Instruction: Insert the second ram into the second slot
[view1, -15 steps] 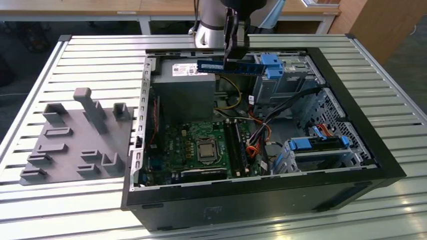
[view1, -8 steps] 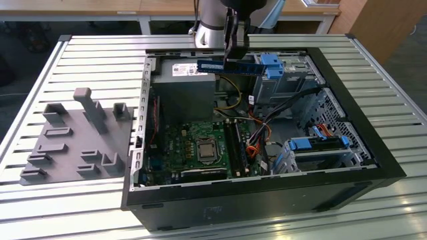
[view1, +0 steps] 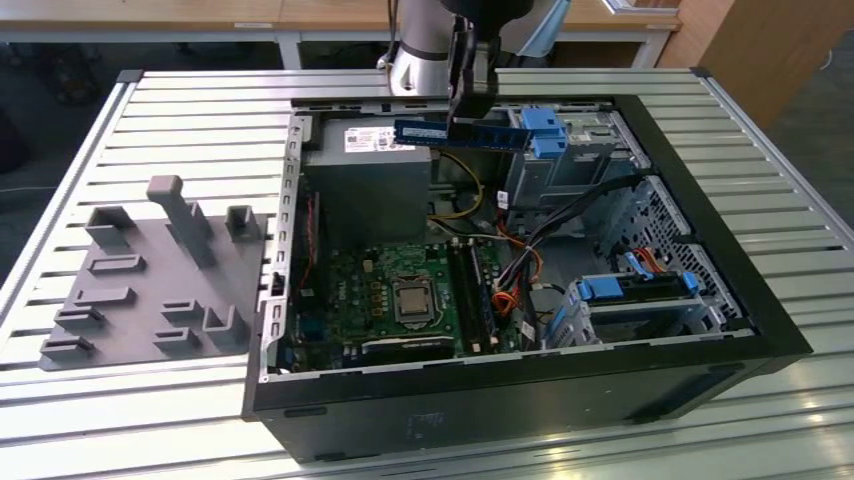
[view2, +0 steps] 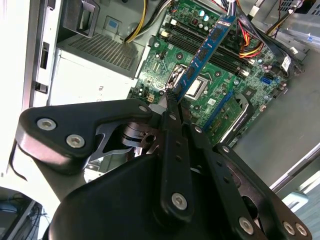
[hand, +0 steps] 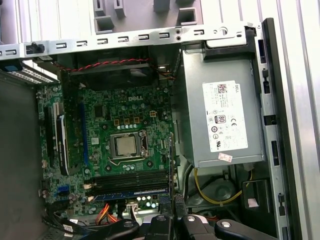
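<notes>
My gripper (view1: 467, 122) hangs above the far end of the open computer case (view1: 747, 300), shut on the second ram (view1: 461, 134). The ram is a dark blue stick with a pale label, held level over the power supply's edge, well above the board. In the second wrist view the ram (view2: 207, 52) juts out from the black fingertips (view2: 172, 102) over the green motherboard (view2: 165, 65). The black memory slots (view1: 477, 290) lie beside the processor socket (view1: 411, 298). In the first wrist view a blue strip (hand: 132, 193) runs alongside the slots (hand: 130, 177).
A grey power supply (view1: 367, 180) fills the case's far corner. Drive bays with bright blue clips (view1: 545, 130) (view1: 638, 290) and loose cables (view1: 534, 250) crowd the exterior view's right. A grey fixture with upright pegs (view1: 147, 280) sits on the slatted table at the exterior view's left.
</notes>
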